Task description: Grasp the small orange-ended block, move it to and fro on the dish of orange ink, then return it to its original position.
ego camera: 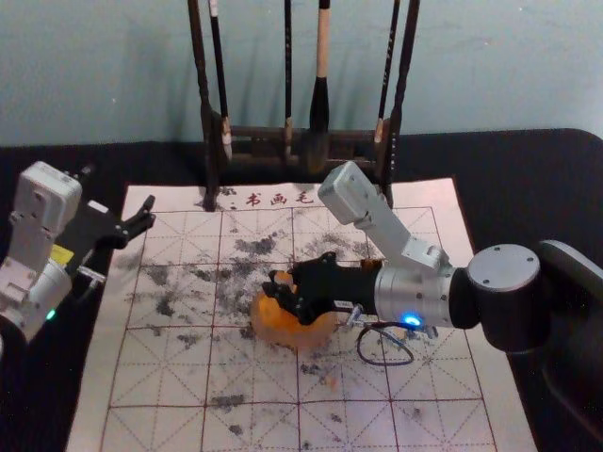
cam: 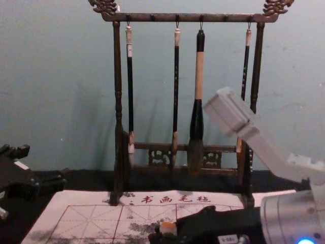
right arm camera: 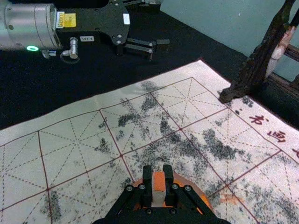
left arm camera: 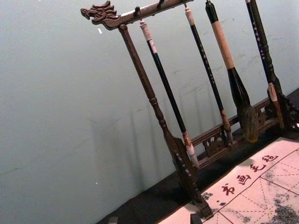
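My right gripper [ego camera: 283,291] reaches in over the dish of orange ink [ego camera: 306,333] on the mat, partly covering it. In the right wrist view, the right gripper [right arm camera: 159,175] is shut on the small block [right arm camera: 159,182], whose orange end faces the camera between the two fingers. The dish [right arm camera: 202,193] shows beneath and around them. From the chest, the block [cam: 168,228] stands up from the gripper with orange on top. Whether its lower end touches the ink is hidden. My left gripper [ego camera: 141,217] is parked open at the left edge of the mat.
Behind the work stands a dark wooden rack [cam: 118,107] hung with several brushes, its feet on the back of the mat. The white gridded mat [ego camera: 160,377], marked with dark ink smudges, lies on a black tabletop [ego camera: 528,212].
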Motion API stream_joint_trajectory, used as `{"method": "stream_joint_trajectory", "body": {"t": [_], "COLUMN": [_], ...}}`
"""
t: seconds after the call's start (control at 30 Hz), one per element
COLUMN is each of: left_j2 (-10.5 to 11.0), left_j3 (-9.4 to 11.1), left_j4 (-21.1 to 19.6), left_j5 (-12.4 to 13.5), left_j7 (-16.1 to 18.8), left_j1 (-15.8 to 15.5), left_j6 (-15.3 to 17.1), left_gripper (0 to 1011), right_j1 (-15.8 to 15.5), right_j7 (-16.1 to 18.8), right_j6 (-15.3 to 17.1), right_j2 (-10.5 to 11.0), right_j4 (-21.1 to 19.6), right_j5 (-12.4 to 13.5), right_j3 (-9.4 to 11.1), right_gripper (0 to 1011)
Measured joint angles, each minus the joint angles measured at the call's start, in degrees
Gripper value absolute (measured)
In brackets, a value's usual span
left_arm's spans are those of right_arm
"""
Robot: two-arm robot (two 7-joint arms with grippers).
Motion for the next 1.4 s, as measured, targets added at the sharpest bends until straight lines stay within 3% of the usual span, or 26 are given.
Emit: {"method": "stream_joint_trajectory", "body": {"t": [0.57, 1.4], "left_j2": [0.00, 0.00], "left_j3": [0.00, 0.00], "left_j4": [0.00, 0.00], "left_j5": [0.00, 0.00], "left_j7": [0.00, 0.00], "left_j1": [0.00, 0.00], "left_j6": [0.00, 0.00], "left_gripper": [1001, 1001], "right_j1": [2.26, 0.16], "right_j7": [-0.96, -2.08], "right_j6": [-0.65, -0.47], "right_j2": [-2.22, 0.28], "right_j4": [3.73, 1.10], "right_j5": [-0.67, -0.86], "right_j3": [0.24, 2.34], "right_gripper": [112, 112]}}
